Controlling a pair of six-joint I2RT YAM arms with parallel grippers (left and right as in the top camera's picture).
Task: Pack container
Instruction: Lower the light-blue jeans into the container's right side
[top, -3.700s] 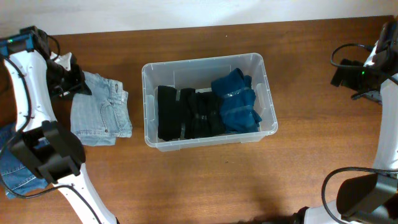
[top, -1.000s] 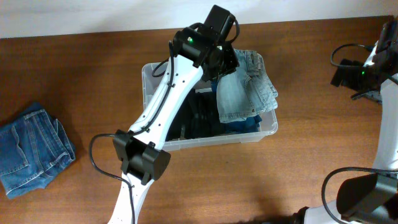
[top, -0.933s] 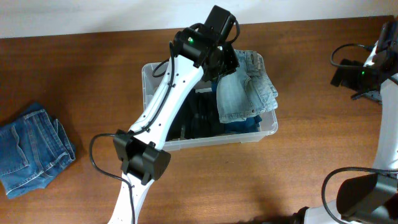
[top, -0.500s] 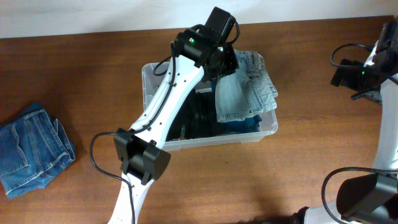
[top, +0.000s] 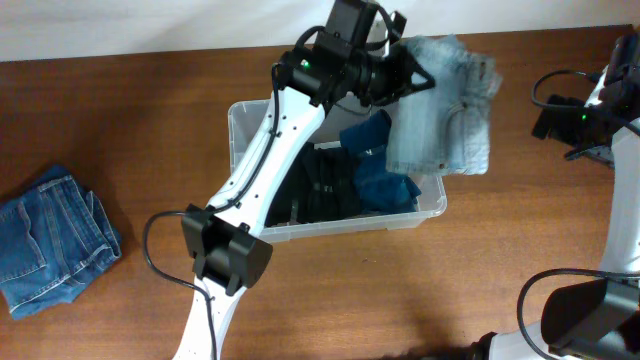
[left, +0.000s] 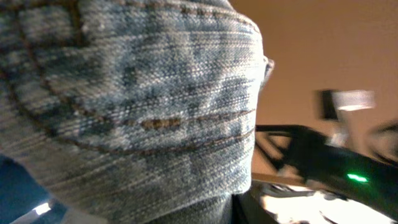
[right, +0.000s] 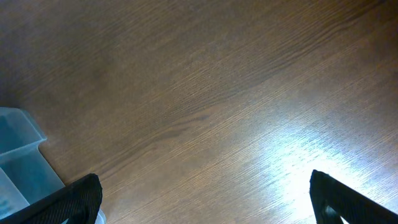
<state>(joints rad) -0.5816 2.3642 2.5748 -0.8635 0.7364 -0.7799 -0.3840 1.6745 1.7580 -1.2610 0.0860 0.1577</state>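
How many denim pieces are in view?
2: light jeans held by the left pincer above the bin's right end; darker jeans on the table, far left. The bin may hide more.

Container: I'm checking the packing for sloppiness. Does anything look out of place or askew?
Yes. The light jeans, clamped in the left gripper, hang in the air across the far right corner of the container, much of them beyond its rim rather than inside. The darker jeans lie unpacked at the table's left edge.

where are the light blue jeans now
In the overhead view, the light blue jeans hang from the left gripper above the far right corner of the container, spilling past its right rim.
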